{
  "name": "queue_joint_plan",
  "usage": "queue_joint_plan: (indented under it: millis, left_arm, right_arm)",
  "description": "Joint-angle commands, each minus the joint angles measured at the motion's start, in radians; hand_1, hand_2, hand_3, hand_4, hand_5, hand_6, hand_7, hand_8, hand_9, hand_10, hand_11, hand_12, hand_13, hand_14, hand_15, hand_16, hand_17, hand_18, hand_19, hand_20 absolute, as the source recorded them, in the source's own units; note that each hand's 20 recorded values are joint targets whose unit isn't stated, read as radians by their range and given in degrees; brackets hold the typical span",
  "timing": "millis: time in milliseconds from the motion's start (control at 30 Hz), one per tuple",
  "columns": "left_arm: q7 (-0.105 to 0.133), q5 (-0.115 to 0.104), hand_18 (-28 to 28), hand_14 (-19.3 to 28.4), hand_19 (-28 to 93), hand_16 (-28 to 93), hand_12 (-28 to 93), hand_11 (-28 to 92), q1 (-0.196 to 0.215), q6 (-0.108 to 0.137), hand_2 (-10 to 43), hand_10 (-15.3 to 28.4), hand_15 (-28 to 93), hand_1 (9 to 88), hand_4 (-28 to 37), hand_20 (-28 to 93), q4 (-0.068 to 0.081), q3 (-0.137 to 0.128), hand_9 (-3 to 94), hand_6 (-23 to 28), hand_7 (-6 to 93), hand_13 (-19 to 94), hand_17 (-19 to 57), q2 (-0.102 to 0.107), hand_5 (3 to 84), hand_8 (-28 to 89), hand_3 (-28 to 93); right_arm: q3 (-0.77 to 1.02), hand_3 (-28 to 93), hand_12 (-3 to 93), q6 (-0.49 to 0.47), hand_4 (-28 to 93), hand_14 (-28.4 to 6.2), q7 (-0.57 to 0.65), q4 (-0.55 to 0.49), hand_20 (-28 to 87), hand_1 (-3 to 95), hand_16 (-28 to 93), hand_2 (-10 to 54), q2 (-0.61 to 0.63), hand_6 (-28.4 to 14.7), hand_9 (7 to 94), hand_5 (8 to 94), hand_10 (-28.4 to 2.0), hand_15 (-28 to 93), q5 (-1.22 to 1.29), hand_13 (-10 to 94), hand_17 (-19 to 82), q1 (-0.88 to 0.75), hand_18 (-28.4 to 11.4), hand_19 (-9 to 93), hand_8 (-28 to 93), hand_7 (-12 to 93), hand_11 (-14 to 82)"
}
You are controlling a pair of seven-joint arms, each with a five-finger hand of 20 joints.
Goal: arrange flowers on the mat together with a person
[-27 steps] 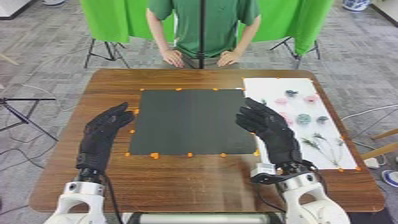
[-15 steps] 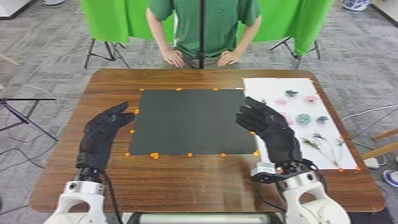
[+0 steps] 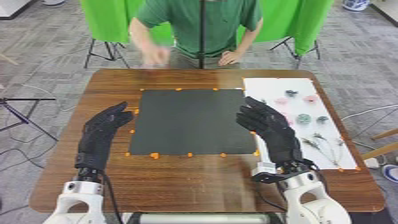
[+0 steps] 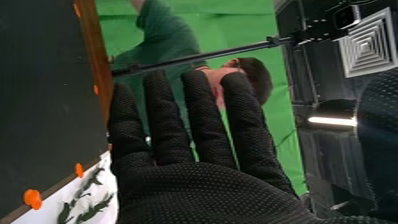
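Flowers (image 3: pixel 304 119): on white sheet (image 3: pixel 266 87), right of black mat (image 3: pixel 188 121); left robot hand (image 3: pixel 107 121) and right robot hand (image 3: pixel 262 119): fingers extended, nothing held; possible hazard: low sweep of the latter, dragging or crushing thin stems (image 3: pixel 319 136)

Here's the brown wooden worktop (image 3: pixel 182 185), a dark mat (image 3: pixel 188 122) lying flat across its middle, orange bits (image 3: pixel 155 156) dotting its edges, a white sheet (image 3: pixel 264 89) just to the right!
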Motion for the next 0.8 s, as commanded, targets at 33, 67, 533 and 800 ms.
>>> queue_joint_plan:
  millis: [33, 67, 533, 800]
  left_arm:
    - [-0.004, -0.006, 12.0, 16.9, 9, 3, 15, 23, 0.018, 0.013, -3.4, 13.3, 19, 32.2, -15.5, 17, -0.002, -0.007, 46.5, 3.9, 17.0, 35, 4.4, -0.010, 46.0, -7, 61]
    - [-0.005, -0.006, 12.0, 16.9, 9, 3, 15, 23, 0.016, 0.011, -3.3, 13.3, 19, 32.2, -15.6, 17, -0.001, -0.007, 46.5, 3.9, 17.0, 35, 4.3, -0.010, 46.0, -7, 61]
    - [-0.005, -0.004, 12.0, 16.8, 9, 3, 15, 23, 0.015, 0.007, -3.4, 13.3, 19, 32.1, -15.5, 17, -0.001, -0.004, 46.5, 3.9, 17.0, 35, 4.2, -0.010, 45.9, -7, 61]
    - [-0.008, -0.005, 12.0, 16.9, 9, 3, 15, 23, 0.006, 0.004, -3.3, 13.3, 19, 32.2, -15.6, 17, 0.002, -0.001, 46.6, 3.9, 16.9, 35, 4.2, -0.010, 45.9, -7, 61]
  right_arm:
    - [0.001, 75, 13.5, -0.014, -19, -16.8, -0.007, -0.012, 26, 14.8, 20, -7.9, -0.013, -3.4, 44.2, 42.0, -15.3, 11, -0.004, 37, 16, -0.013, -17.4, 18, -8, 11, 5.0]
    - [0.001, 75, 13.5, -0.013, -19, -16.8, -0.007, -0.012, 26, 14.8, 20, -7.8, -0.013, -3.4, 44.2, 42.0, -15.3, 11, -0.004, 37, 16, -0.014, -17.4, 18, -8, 11, 5.0]
    - [0.000, 75, 13.5, -0.005, -19, -16.8, -0.008, -0.012, 26, 14.9, 20, -8.1, -0.006, -3.5, 44.2, 42.1, -15.3, 11, -0.001, 37, 16, -0.014, -17.4, 18, -8, 11, 5.0]
    - [-0.001, 75, 13.5, -0.004, -19, -16.9, -0.007, -0.009, 26, 15.0, 20, -8.1, -0.006, -3.4, 44.3, 42.1, -15.3, 11, -0.001, 37, 16, -0.009, -17.3, 18, -8, 11, 5.0]
